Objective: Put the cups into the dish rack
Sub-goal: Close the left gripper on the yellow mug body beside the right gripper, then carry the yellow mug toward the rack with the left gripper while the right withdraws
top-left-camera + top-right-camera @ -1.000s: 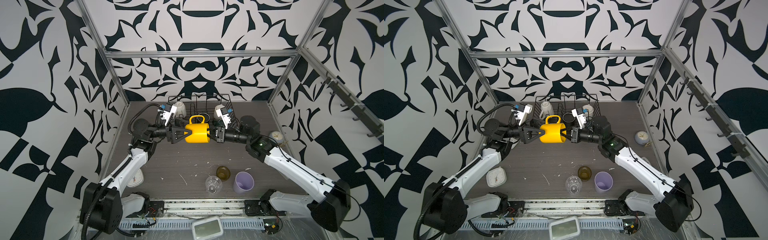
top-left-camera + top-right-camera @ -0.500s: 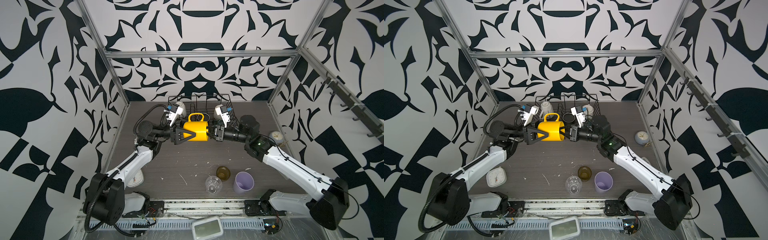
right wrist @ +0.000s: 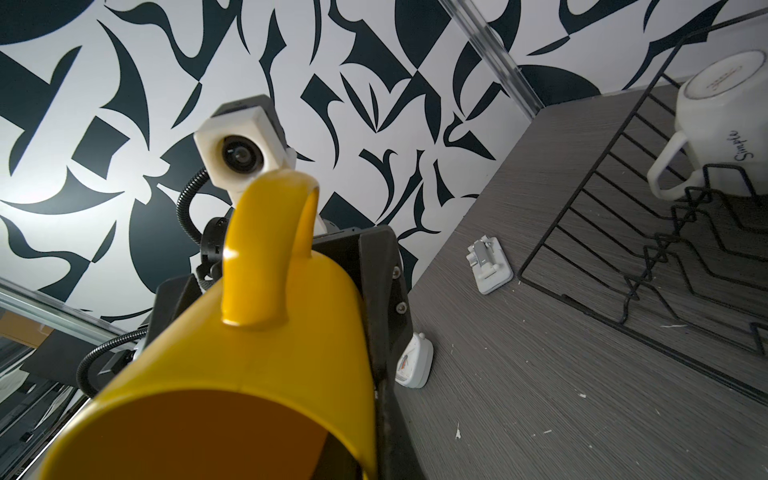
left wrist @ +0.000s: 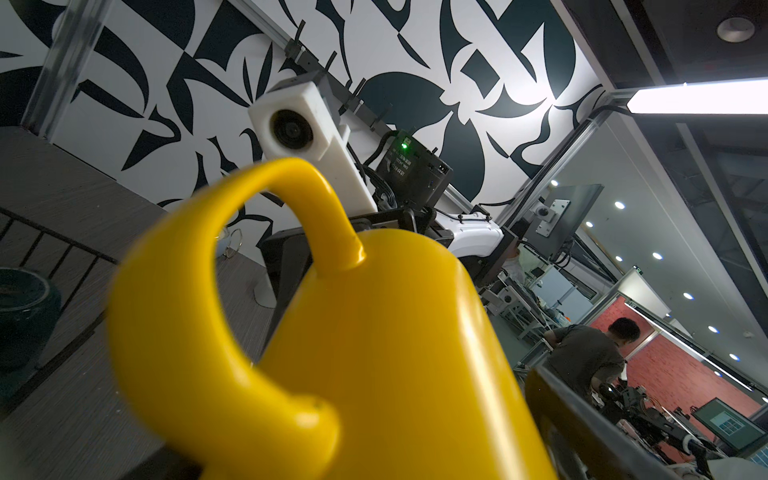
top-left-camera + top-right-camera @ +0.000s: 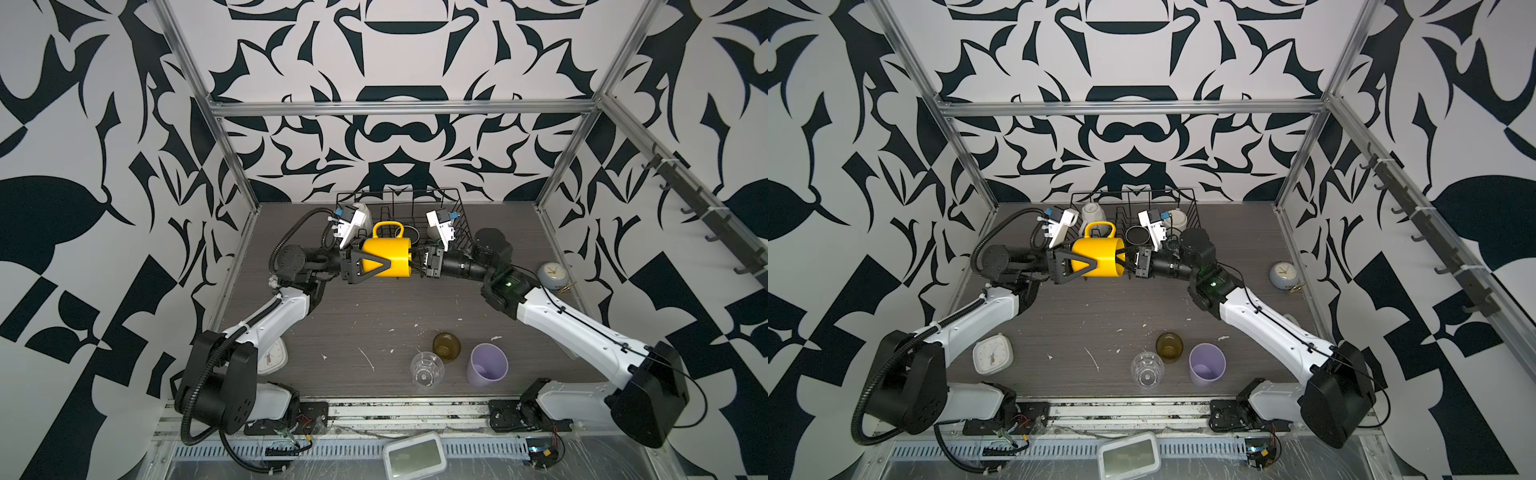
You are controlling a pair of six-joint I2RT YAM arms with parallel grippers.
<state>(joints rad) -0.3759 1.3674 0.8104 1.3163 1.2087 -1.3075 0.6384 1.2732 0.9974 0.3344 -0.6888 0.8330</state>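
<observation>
The dish rack (image 5: 455, 212) stood at 12 o'clock on the table, with a white mug (image 5: 1093, 212) upturned in its 10 o'clock corner. Just off the rack's 6 o'clock side, the yellow mug (image 5: 397, 251) hung in the air on its side, handle up. The left gripper (image 5: 385, 257) was spread wide around the mug's base end; whether it touched could not be told. The right gripper (image 5: 413, 262) pinched the mug's rim. The lilac tumbler (image 5: 487, 365), clear glass (image 5: 426, 370) and amber glass (image 5: 446, 345) stood together at 5 o'clock.
</observation>
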